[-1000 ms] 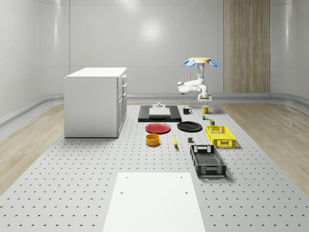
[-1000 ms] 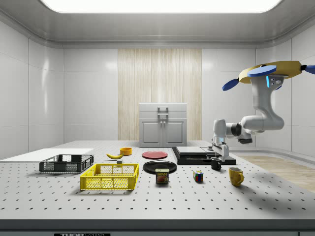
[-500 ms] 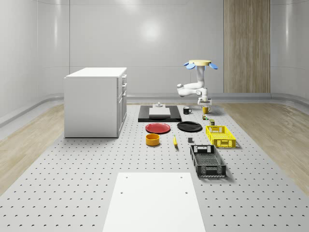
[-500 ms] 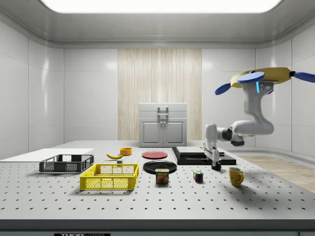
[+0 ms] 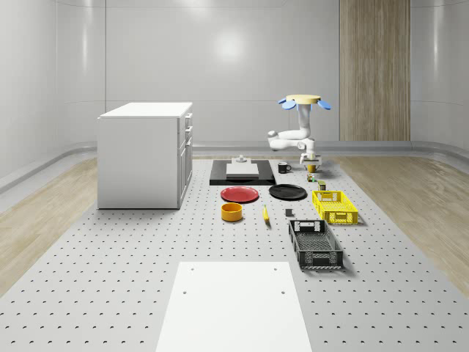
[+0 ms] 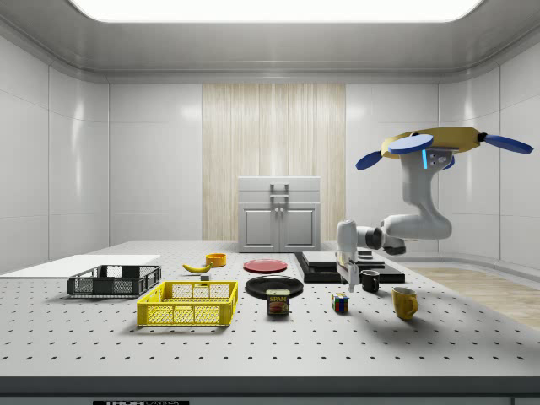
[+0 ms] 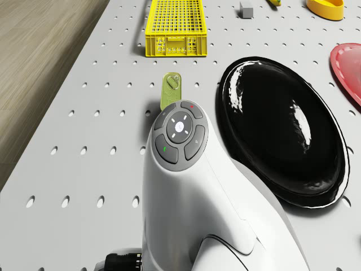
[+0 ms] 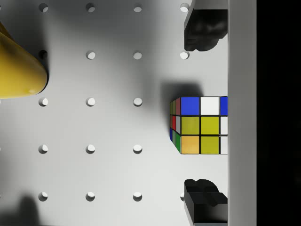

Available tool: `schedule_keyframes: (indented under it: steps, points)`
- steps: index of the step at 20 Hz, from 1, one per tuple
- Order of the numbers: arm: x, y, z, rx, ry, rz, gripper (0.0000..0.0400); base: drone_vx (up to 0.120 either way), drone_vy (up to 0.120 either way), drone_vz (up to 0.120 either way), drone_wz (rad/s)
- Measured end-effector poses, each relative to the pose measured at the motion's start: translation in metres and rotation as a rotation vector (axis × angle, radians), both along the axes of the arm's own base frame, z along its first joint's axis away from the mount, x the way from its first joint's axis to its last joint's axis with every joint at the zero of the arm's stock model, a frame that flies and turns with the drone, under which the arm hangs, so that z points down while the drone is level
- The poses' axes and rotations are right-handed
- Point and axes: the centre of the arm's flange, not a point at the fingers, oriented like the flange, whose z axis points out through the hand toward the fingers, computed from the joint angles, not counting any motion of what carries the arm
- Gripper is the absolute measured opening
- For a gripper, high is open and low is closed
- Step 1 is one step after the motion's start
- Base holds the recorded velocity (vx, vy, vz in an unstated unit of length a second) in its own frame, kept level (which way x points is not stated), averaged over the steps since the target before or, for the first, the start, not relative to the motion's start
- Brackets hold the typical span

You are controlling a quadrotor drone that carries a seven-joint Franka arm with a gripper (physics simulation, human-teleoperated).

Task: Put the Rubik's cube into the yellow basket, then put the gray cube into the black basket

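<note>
While the drone [image 6: 430,150] hovers in the air over the far end of the perforated table [image 5: 110,279], by the side view's right, its white arm [image 6: 405,229] reaches down and across so the gripper [image 6: 347,278] hangs just above the Rubik's cube [image 6: 340,303]. In the wrist view the two black fingertips [image 8: 202,30] are spread wide apart with the cube sitting on the table between them, nothing pinched.

The Rubik's cube [image 8: 200,125] itself is a scrambled one: the top face shows blue and white stickers in one row, then yellow ones, with an orange sticker at a corner, and the side face has red and green bits on it. It sits flat on the table, casting a soft shadow.

Around it in the side view: a yellow mug [image 6: 405,302] just off to the side view's right, a black mug [image 6: 369,281] behind it, and a tin can [image 6: 278,302] towards the side view's left. The yellow basket [image 6: 188,303] is further along past the tin, well apart from the cube, and the black basket [image 6: 114,280] is beyond that. The small gray cube [image 7: 246,8] is near the yellow basket [image 7: 173,25] in the drone view, next to the big black plate [image 7: 282,124].
</note>
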Motion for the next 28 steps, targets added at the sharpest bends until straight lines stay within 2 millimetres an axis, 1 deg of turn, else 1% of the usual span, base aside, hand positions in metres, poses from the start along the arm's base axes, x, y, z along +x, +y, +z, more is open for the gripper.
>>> schedule_keyframes:
  steps: [3, 6, 7, 14, 17, 24, 28]
  points:
    - [0.000, 0.000, 0.000, 0.000, 0.000, 0.000, 0.0400, 0.107, 0.000, 0.000, 0.000]
    - [0.000, 0.000, 0.000, 0.000, 0.000, 0.000, 0.0400, 0.000, 0.000, 0.000, 0.000]
    - [0.000, 0.000, 0.000, 0.000, 0.000, 0.000, 0.0400, 0.000, -0.120, 0.000, 0.000]
    - [0.000, 0.000, 0.000, 0.000, 0.000, 0.000, 0.0400, 0.000, 0.000, 0.000, 0.000]
    - [0.000, 0.000, 0.007, 0.000, 0.000, 0.000, 0.0400, 0.000, 0.000, 0.000, 0.000]
    - [0.000, 0.000, 0.030, 0.000, 0.000, 0.000, 0.0400, 0.000, 0.000, 0.000, 0.000]
    - [0.000, 0.003, 0.038, 0.000, 0.000, 0.000, 0.0400, 0.000, 0.000, 0.000, 0.000]
